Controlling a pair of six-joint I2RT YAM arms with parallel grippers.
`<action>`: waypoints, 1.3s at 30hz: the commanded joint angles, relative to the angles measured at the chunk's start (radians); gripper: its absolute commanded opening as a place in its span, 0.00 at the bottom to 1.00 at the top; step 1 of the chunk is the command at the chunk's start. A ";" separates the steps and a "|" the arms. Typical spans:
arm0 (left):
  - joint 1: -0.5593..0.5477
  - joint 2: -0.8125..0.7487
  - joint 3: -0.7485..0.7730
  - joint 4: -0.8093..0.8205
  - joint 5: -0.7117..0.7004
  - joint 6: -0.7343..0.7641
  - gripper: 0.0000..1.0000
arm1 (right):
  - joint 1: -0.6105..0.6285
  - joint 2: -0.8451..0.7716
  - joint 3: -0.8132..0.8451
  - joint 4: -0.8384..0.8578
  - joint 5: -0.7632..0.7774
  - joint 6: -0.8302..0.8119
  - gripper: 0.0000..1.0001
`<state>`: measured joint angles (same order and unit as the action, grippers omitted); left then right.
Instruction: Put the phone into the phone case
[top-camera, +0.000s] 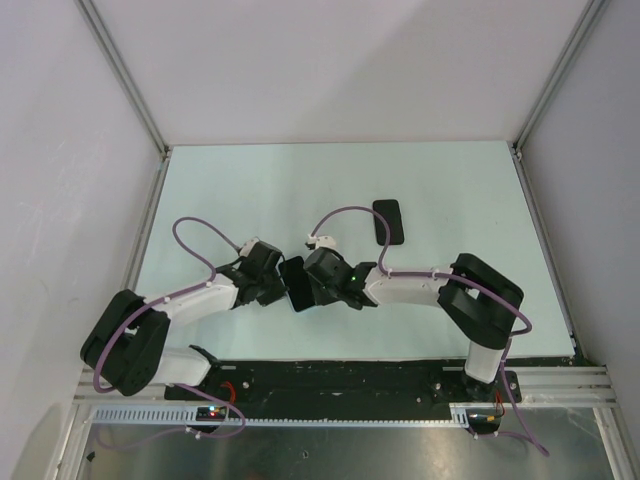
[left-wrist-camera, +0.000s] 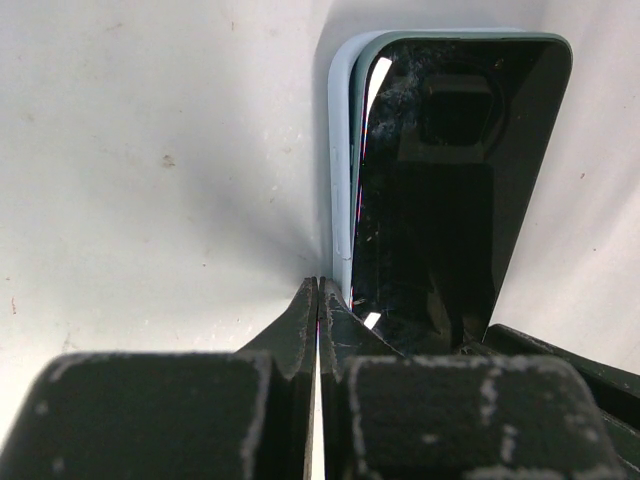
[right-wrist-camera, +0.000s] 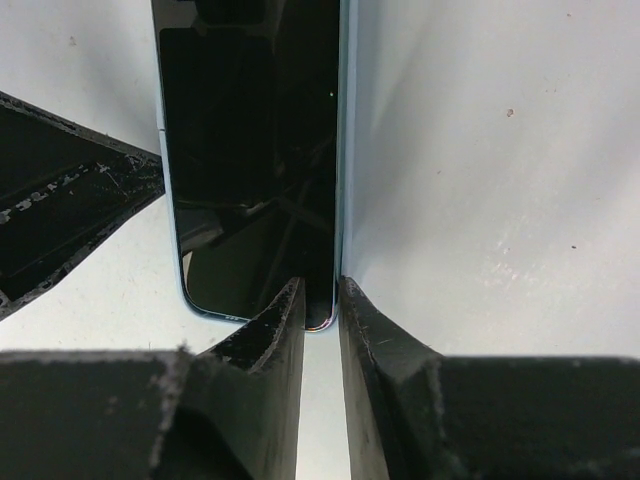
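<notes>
The phone case (left-wrist-camera: 340, 180) is a pale-blue rim around the glossy black phone (left-wrist-camera: 450, 200), which lies inside it. A thin pink gap shows along the phone's left edge. In the top view, case and phone (top-camera: 296, 283) sit between both grippers at mid table. My left gripper (left-wrist-camera: 318, 290) is shut, with its tips against the case's left long edge and nothing between them. My right gripper (right-wrist-camera: 320, 300) is closing on the near corner of the case rim (right-wrist-camera: 342, 150) and the phone (right-wrist-camera: 250, 150). From above, the left gripper (top-camera: 276, 285) and the right gripper (top-camera: 314, 285) flank the slab.
A plain black slab (top-camera: 388, 221) lies on the pale table behind the right arm. White walls enclose the table on three sides. The left gripper's dark finger (right-wrist-camera: 60, 200) shows at the left of the right wrist view.
</notes>
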<state>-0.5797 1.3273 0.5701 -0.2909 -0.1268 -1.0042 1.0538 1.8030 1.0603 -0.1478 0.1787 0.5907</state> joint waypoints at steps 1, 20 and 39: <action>-0.007 -0.014 0.009 0.025 0.001 -0.001 0.00 | 0.021 0.052 0.010 -0.014 0.023 -0.001 0.23; -0.007 -0.004 0.022 0.025 -0.001 0.003 0.00 | 0.067 0.135 0.017 -0.067 0.060 0.050 0.12; 0.069 -0.086 0.076 -0.029 -0.024 0.067 0.00 | -0.003 0.068 0.110 -0.089 0.072 -0.035 0.28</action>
<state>-0.5484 1.2911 0.5873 -0.3119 -0.1268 -0.9825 1.0931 1.8538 1.1400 -0.2192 0.3157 0.6071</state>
